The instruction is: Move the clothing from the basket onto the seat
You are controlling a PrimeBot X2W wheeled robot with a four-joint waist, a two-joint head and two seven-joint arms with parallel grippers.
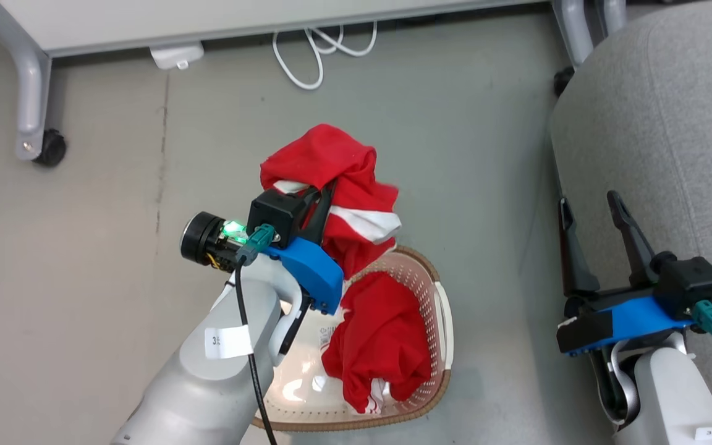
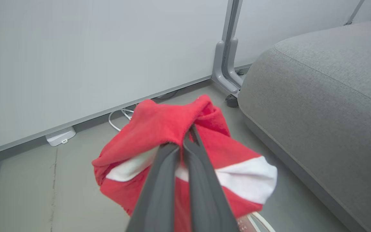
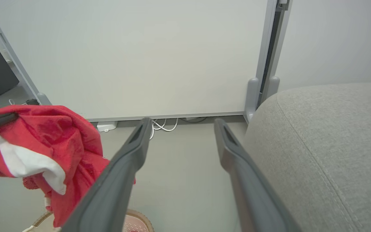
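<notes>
Left gripper (image 1: 329,193): fingers clenched on a fold of the held garment (image 1: 331,157), the two dark fingers pressed together with fabric between them in the left wrist view. Right gripper (image 1: 589,207): fingers spread apart, nothing between them, positioned at the left edge of the seat (image 1: 659,123).

Held garment: bright red soft fabric, bunched and creased, with a broad white stripe across the middle and a narrower white band higher up. It hangs from the left gripper above the far rim of the basket (image 1: 439,290). Whether its lowest fold touches the fabric below cannot be determined.

Basket: cream-white, perforated walls, brown woven-look rim, standing on the grey floor (image 1: 115,185) to the left of the seat and apart from it. Contents: the second garment (image 1: 384,340), red, crumpled, with a little white trim at its near end, lying against the right-hand wall. A label (image 1: 326,335) shows on the bare basket bottom beside it.

Seat: light grey upholstery, rounded edge, stitched seam; no clothing lies on its visible part.
</notes>
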